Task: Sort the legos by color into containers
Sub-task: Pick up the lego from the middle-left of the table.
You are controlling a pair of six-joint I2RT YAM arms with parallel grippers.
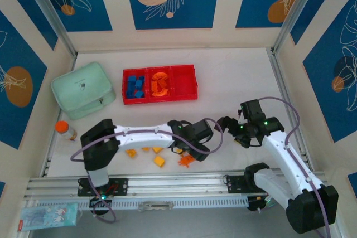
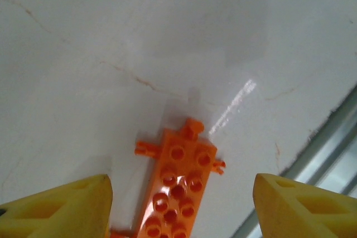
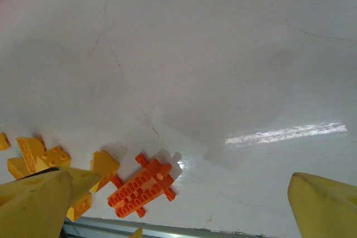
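An orange lego (image 2: pixel 177 185), a studded plate with small side pegs, lies flat on the white table between the yellow fingers (image 2: pixel 67 210) of my left gripper (image 2: pixel 181 211). The jaws stand open, apart from the piece on both sides. From above, the left gripper (image 1: pixel 188 147) hangs just over this piece (image 1: pixel 186 160). Yellow legos (image 1: pixel 159 161) lie to its left. The red tray (image 1: pixel 159 101) at the back holds blue legos (image 1: pixel 134 86) in its left compartment and orange ones (image 1: pixel 159 83) in the middle. My right gripper (image 1: pixel 227 124) hovers open and empty, facing the orange piece (image 3: pixel 142 187).
A mint green lidded box (image 1: pixel 81 89) stands left of the tray. A small orange-capped bottle (image 1: pixel 66 130) sits by the left wall. A metal rail (image 3: pixel 139 229) runs along the near table edge, close to the loose yellow bricks (image 3: pixel 47 157).
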